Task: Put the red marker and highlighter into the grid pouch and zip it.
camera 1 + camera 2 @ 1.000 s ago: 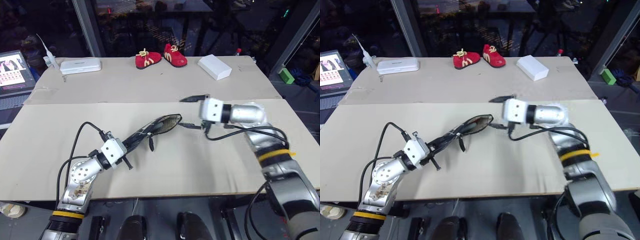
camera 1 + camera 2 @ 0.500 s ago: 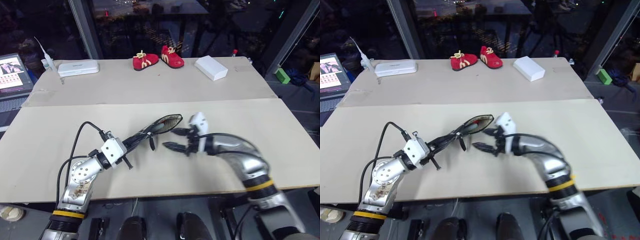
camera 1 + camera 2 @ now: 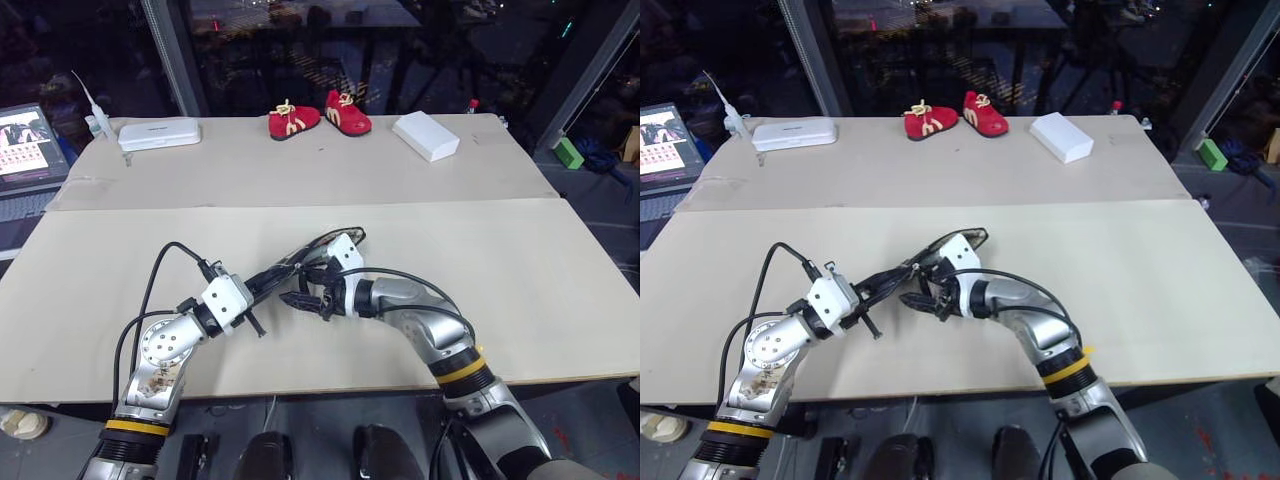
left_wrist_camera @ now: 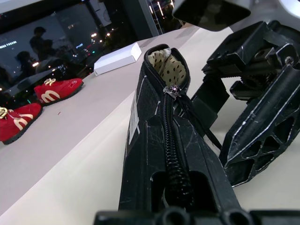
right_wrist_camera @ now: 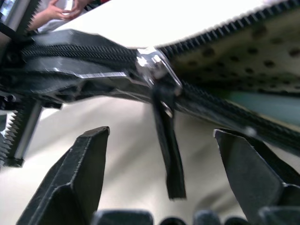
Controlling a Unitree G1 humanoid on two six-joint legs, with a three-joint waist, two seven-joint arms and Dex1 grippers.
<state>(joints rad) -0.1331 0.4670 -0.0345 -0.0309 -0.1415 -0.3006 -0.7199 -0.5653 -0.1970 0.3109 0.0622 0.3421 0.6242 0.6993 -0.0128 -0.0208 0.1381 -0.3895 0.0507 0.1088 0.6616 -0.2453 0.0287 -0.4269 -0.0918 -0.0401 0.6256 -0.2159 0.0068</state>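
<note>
The flat black fabric grid pouch [image 3: 300, 262] is held off the pale tabletop [image 3: 520, 270] by one end, clenched in the jaws of the left gripper [image 3: 256, 290], its mouth partly unzipped at the far end and showing a spotted cream lining; a pale blue-green shape inside, glimpsed in the right wrist view, may be the highlighter, and I cannot make out the red marker; the right gripper [image 5: 161, 176] sits at the zip with jaws released, straddling the black zipper pull cord [image 5: 168, 145] that hangs from the metal slider [image 5: 152, 65]. To do the zipping well, I judge the jaws should close squarely on the cord near the slider, then draw along the teeth toward the open end while the left keeps the pouch taut. A pair of small red shoes [image 3: 320, 115], a white box [image 3: 428, 135], a white case [image 3: 160, 132] and a laptop [image 3: 30, 145] lie well apart; nothing blocks the pull.
</note>
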